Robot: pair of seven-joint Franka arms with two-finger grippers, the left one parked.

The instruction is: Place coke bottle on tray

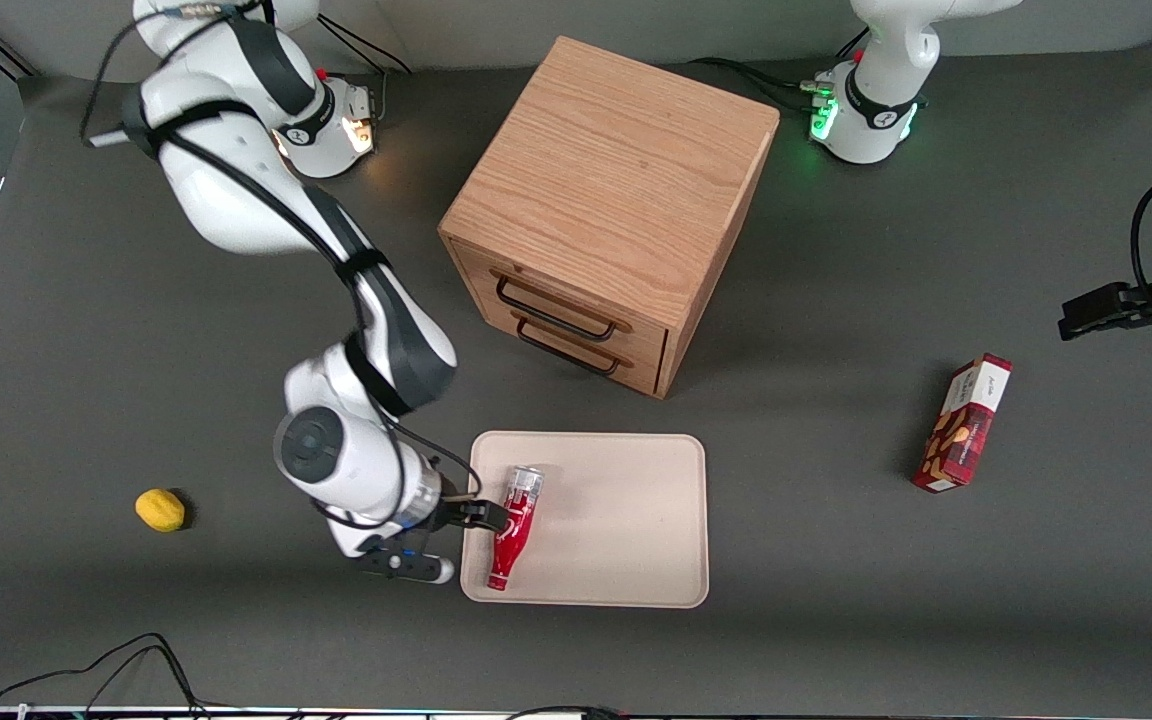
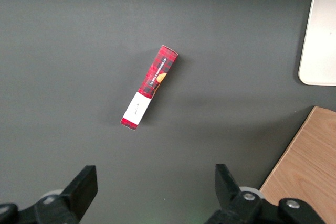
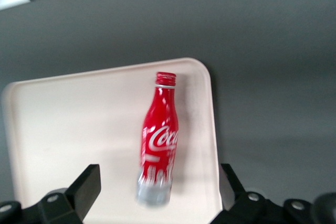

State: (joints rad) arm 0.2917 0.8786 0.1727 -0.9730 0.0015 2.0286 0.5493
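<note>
A: Where is the bottle now?

B: It lies on its side on the tray, near the tray edge that faces the working arm. The cap points toward the front camera and the silvery base points toward the cabinet.

A: And the gripper?

B: It is well above the table, at that same edge of the tray, just beside the bottle. In the right wrist view the two fingers stand wide apart, one on each side of the bottle's base, and they do not touch it. So it is open and holds nothing.

A: Is the bottle fully inside the tray?

B: Yes, the whole bottle rests on the cream surface, close to the rim and almost parallel to it.

A: What else is on the table?

B: A wooden cabinet with two drawers stands farther from the front camera than the tray. A red box lies toward the parked arm's end of the table. A small yellow fruit lies toward the working arm's end, well apart from the tray.
</note>
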